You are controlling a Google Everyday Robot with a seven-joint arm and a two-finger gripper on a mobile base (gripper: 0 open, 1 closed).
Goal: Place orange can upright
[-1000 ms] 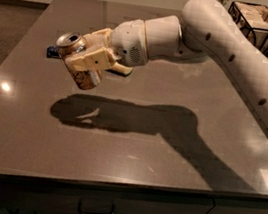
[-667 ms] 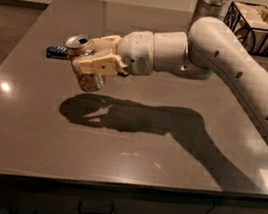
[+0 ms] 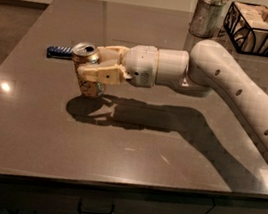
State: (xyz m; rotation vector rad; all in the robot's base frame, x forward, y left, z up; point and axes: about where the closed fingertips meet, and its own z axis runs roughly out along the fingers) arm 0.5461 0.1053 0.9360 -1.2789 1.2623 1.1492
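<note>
The orange can (image 3: pixel 87 71) stands nearly upright, tilted slightly, with its silver top and pull tab facing up, at the left-middle of the dark table (image 3: pixel 133 144). Its base is at or just above the tabletop. My gripper (image 3: pixel 93 67) reaches in from the right and is shut on the can's body, with the tan fingers (image 3: pixel 101 73) wrapped around it. The white arm (image 3: pixel 228 88) stretches back to the right edge of the view.
A blue-striped snack wrapper (image 3: pixel 59 52) lies flat just behind and left of the can. A textured metal cup (image 3: pixel 207 17) and a black wire basket (image 3: pixel 256 27) with wooden blocks stand at the table's far right.
The gripper has carried the can down and a little right, turning it from tilted in the air to nearly upright at the tabletop.
</note>
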